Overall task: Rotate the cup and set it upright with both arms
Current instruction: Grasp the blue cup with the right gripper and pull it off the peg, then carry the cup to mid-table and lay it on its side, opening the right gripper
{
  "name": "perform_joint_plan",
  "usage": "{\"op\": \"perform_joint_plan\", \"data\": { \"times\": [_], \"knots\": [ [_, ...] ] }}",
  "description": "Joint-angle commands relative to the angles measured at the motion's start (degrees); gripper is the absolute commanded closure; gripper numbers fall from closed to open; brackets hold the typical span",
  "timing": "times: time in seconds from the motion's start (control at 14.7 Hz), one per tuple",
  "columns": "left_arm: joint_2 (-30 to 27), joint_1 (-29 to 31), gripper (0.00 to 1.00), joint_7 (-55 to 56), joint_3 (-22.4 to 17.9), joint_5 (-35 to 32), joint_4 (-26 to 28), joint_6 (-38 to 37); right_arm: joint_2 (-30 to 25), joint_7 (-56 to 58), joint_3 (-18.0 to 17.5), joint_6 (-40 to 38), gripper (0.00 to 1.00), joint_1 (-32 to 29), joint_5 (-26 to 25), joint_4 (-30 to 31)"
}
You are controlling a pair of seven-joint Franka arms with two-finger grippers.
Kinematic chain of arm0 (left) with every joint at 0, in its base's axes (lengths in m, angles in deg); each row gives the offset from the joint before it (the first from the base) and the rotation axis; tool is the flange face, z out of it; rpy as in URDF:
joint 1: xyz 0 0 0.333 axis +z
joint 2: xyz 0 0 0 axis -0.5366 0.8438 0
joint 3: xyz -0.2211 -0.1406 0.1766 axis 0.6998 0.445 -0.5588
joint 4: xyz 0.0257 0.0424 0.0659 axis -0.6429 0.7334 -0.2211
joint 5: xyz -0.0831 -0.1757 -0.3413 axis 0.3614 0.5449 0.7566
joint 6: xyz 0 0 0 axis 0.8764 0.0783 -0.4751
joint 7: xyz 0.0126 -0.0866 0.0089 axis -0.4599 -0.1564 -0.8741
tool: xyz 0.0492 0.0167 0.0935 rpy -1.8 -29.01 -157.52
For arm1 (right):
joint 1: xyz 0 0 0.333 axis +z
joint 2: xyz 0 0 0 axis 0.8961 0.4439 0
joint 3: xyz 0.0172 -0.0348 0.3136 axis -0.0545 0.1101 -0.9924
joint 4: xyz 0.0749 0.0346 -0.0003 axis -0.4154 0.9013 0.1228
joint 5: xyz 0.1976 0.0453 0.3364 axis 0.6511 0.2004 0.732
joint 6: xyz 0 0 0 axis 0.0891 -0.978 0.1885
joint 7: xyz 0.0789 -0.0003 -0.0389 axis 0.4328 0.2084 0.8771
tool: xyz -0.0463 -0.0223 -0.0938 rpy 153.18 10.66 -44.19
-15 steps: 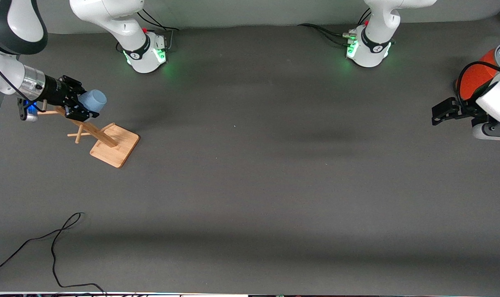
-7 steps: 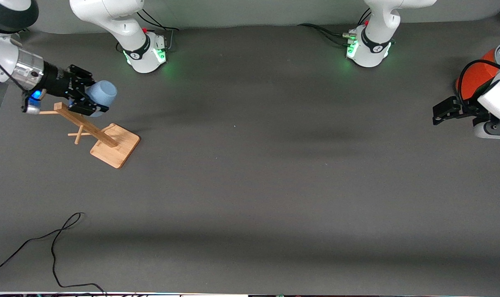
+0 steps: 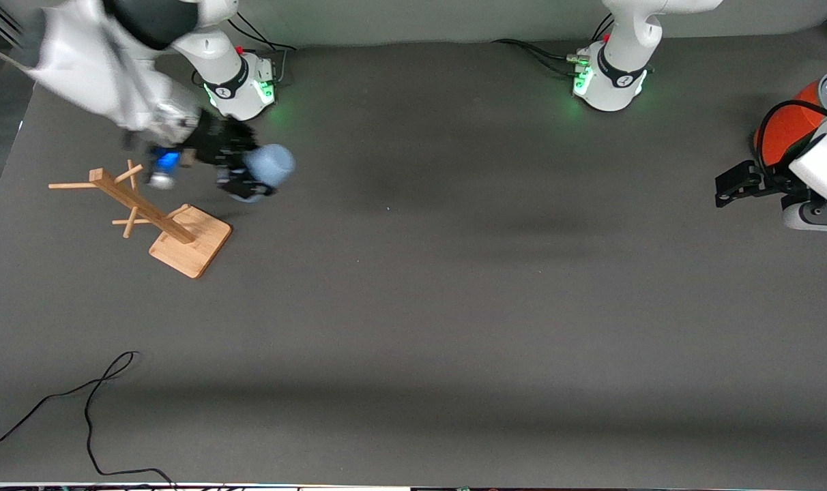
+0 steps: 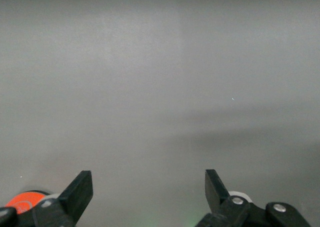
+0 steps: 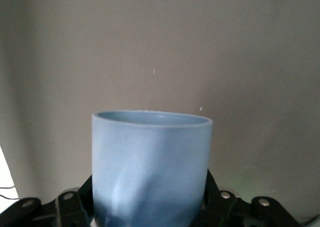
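Note:
My right gripper [image 3: 250, 177] is shut on the light blue cup [image 3: 269, 166] and holds it on its side in the air over the table, beside the wooden rack and near the right arm's base. In the right wrist view the cup [image 5: 150, 167] fills the space between the fingers, its mouth pointing away from the wrist. My left gripper [image 3: 731, 185] is open and empty at the left arm's end of the table, beside the orange can. In the left wrist view its gripper [image 4: 148, 187] stands wide apart over bare table.
A wooden peg rack [image 3: 140, 211] on a square base stands at the right arm's end. An orange can [image 3: 785, 126] with a silver top stands at the left arm's end, also showing in the left wrist view [image 4: 25, 204]. A black cable [image 3: 93, 402] lies near the front camera.
My right gripper has carried the cup away from over the rack, toward the middle of the table. The left arm has not moved.

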Motion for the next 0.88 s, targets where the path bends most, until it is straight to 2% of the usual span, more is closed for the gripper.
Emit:
{"op": "perform_joint_plan", "data": {
  "times": [0.0, 0.14, 0.41, 0.61, 0.81],
  "knots": [
    [-0.1, -0.1, 0.0, -0.7, -0.2, 0.3, -0.5, -0.5, 6.7, -9.0, -7.6, 8.2, 0.34, 0.7, -2.3, -2.1],
    [0.0, -0.1, 0.0, -0.7, -0.2, 0.3, -0.5, -0.7, 14.5, -18.3, -9.1, 10.7, 0.34, 4.2, -12.0, -6.1],
    [0.0, -0.1, 0.0, -0.6, -0.2, 0.3, -0.5, -0.5, 31.1, -40.7, -9.1, 13.0, 0.34, 11.9, -31.8, -17.1],
    [-0.1, -0.1, 0.0, -0.6, -0.2, 0.4, -0.5, 0.1, 41.1, -51.6, -9.1, 12.8, 0.34, 16.2, -41.2, -22.7],
    [-0.1, -0.1, 0.0, -0.4, -0.2, 0.4, -0.5, 1.1, 46.3, -56.4, -9.1, 12.6, 0.34, 19.4, -46.7, -24.2]
  ]
}}
